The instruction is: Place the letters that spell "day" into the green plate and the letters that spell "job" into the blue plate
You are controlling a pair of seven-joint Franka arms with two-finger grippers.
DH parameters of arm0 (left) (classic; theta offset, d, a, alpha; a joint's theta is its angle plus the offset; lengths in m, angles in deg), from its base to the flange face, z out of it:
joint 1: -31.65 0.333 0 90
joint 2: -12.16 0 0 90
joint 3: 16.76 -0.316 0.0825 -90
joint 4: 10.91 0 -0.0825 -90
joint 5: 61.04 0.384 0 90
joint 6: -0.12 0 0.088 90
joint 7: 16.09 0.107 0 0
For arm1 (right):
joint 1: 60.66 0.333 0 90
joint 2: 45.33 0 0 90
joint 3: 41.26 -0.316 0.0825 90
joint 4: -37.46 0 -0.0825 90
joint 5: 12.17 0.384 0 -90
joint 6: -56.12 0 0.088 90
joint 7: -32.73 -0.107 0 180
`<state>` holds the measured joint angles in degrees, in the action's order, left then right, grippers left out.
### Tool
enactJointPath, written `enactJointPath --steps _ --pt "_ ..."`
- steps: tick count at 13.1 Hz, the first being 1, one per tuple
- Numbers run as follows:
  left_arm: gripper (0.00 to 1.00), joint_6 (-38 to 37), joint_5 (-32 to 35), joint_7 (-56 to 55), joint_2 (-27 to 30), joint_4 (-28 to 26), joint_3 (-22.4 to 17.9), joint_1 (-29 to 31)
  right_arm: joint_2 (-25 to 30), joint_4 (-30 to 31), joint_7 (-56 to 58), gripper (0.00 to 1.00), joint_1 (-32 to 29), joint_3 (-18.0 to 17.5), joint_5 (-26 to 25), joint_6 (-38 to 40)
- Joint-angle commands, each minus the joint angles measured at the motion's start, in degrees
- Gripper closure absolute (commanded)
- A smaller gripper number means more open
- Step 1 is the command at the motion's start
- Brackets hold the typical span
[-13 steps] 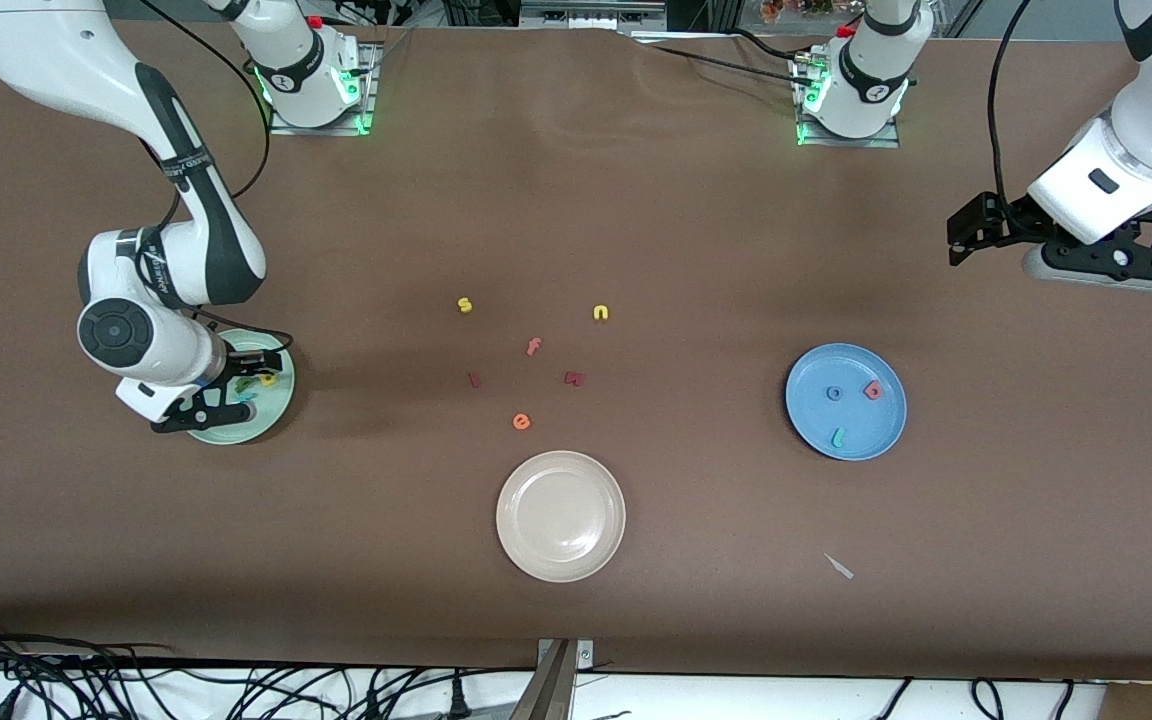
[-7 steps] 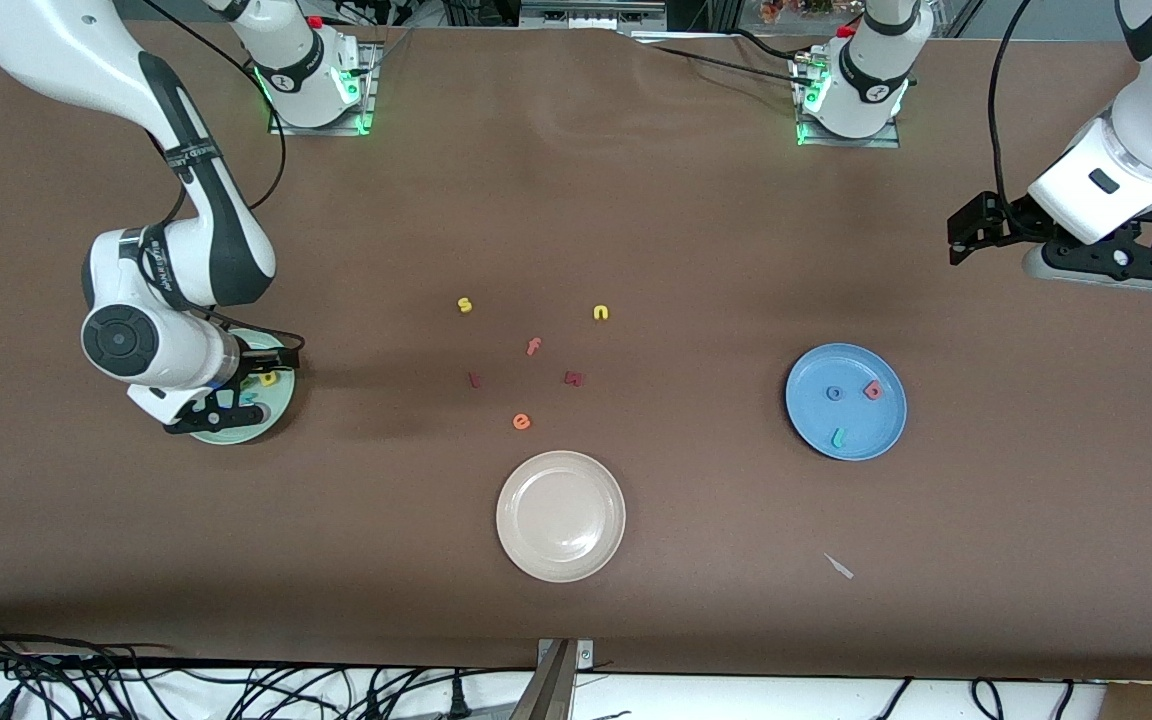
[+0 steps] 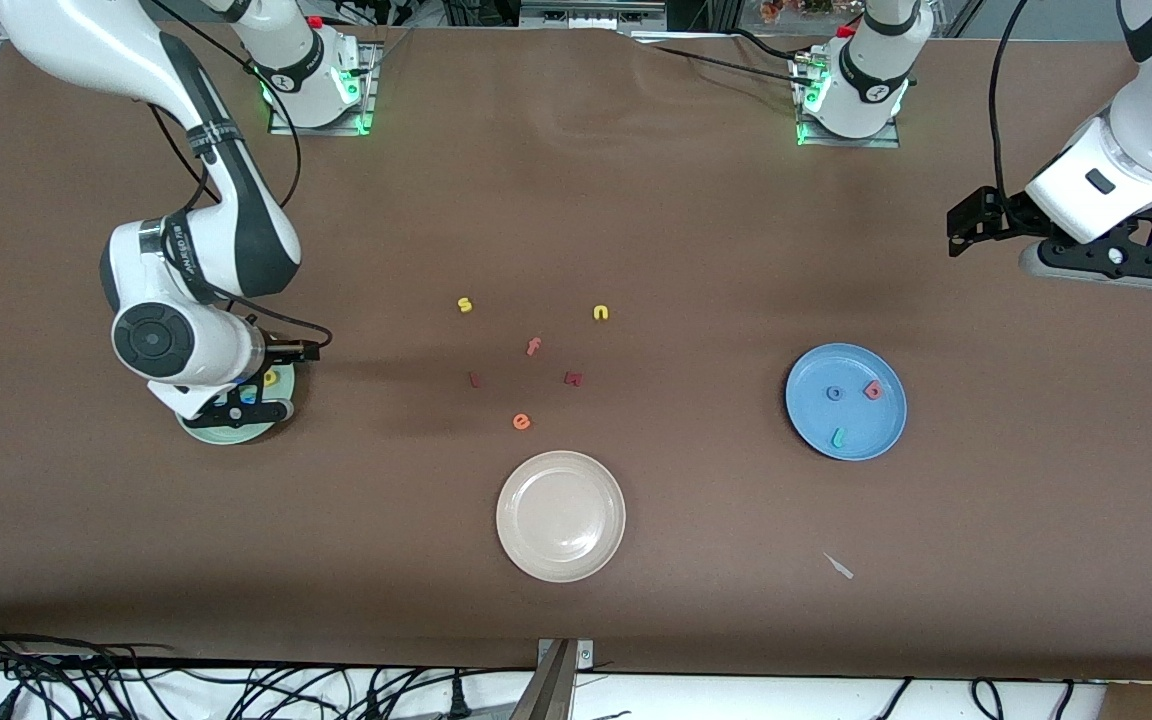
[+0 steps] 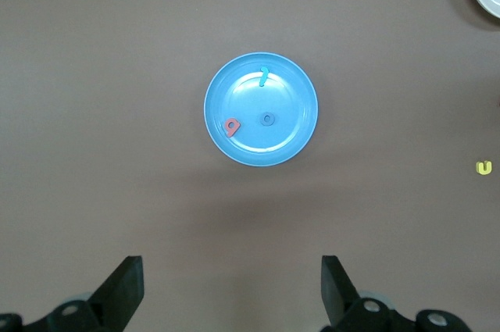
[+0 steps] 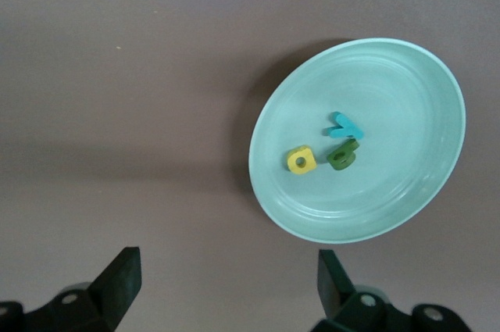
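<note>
The green plate [image 5: 406, 215] lies toward the right arm's end of the table and holds the yellow "a" [image 5: 301, 161], the green "d" [image 5: 342, 156] and the teal "y" [image 5: 344, 126]. My right gripper [image 5: 226, 277] hangs open and empty over the table just beside that plate; in the front view it [image 3: 246, 400] covers much of the green plate [image 3: 226, 433]. The blue plate [image 3: 871, 425] toward the left arm's end holds the "o" [image 3: 834, 393], the "b" [image 3: 873, 390] and the "j" [image 3: 837, 436]. My left gripper [image 4: 232, 285] waits high, open and empty, looking down on the blue plate [image 4: 293, 90].
A cream plate [image 3: 561, 550] lies near the front edge. Loose letters lie mid-table: a yellow "s" [image 3: 465, 305], a yellow "n" [image 3: 601, 313], a pink "f" [image 3: 533, 347], an orange "e" [image 3: 521, 422] and two dark red ones [image 3: 574, 378]. A white scrap [image 3: 839, 566] lies nearer the camera than the blue plate.
My right arm has lifted and shifted toward the table's middle, still open over the green plate's edge. The left arm has barely moved.
</note>
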<state>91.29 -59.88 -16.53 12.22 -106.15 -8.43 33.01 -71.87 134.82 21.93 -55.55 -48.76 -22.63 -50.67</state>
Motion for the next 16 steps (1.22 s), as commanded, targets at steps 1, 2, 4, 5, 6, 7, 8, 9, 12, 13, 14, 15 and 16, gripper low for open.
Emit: enactJointPath --steps 1,2,4,5,6,7,8,9,12,13,14,15,16 --pt "0.00 -1.34 0.25 -0.26 -0.59 1.73 0.11 0.14 1.14 -0.59 -0.62 0.00 0.60 0.20 0.79 2.03" --pt "0.00 -1.26 0.33 -0.26 -0.85 1.82 0.11 0.14 1.22 -0.59 -0.53 0.00 0.60 0.21 0.79 2.03" --pt "0.00 0.05 1.90 -0.26 -1.03 1.82 0.20 -0.56 1.31 -0.59 -0.62 0.00 0.60 0.21 0.79 2.03" --pt "0.00 0.15 2.52 -0.26 -1.03 1.82 0.63 -0.74 1.31 -0.59 -0.62 0.00 0.60 0.21 0.79 2.03" --pt "0.00 0.24 2.44 -0.26 -1.03 1.82 1.42 -0.74 1.31 -0.59 -0.62 0.00 0.60 0.21 0.79 2.03" --pt "0.00 0.24 2.53 -0.34 -1.03 1.90 2.21 -0.74 1.31 -0.59 -0.62 0.00 0.77 0.21 0.79 2.03" --pt "0.00 0.24 2.62 -0.35 -1.03 1.90 2.48 -0.65 1.31 -0.59 -0.62 0.00 0.77 0.21 0.79 2.03" --pt "0.00 0.15 2.53 -0.26 -0.94 1.90 2.48 -0.48 1.40 -0.59 -0.36 0.00 0.77 0.21 0.79 2.03" --pt "0.00 0.06 2.53 0.27 -0.94 1.90 2.39 -0.39 2.62 -0.59 -0.01 0.00 0.77 0.21 0.88 2.20" --pt "0.00 0.06 2.53 0.18 -0.94 1.90 2.39 -0.39 3.15 -0.68 0.08 0.00 0.77 0.21 0.79 3.42" --pt "0.00 0.06 2.53 0.18 -0.94 1.90 2.48 -0.39 3.51 -2.42 0.08 0.00 0.86 0.12 0.79 5.44" --pt "0.00 -0.03 2.53 0.18 -0.94 1.90 2.48 -0.48 3.42 -4.35 0.08 0.00 0.77 -0.06 0.79 8.50" --pt "0.00 -0.03 2.53 0.27 -0.94 1.90 2.48 -0.48 3.42 -5.67 0.08 0.00 0.86 -0.15 0.79 10.45"
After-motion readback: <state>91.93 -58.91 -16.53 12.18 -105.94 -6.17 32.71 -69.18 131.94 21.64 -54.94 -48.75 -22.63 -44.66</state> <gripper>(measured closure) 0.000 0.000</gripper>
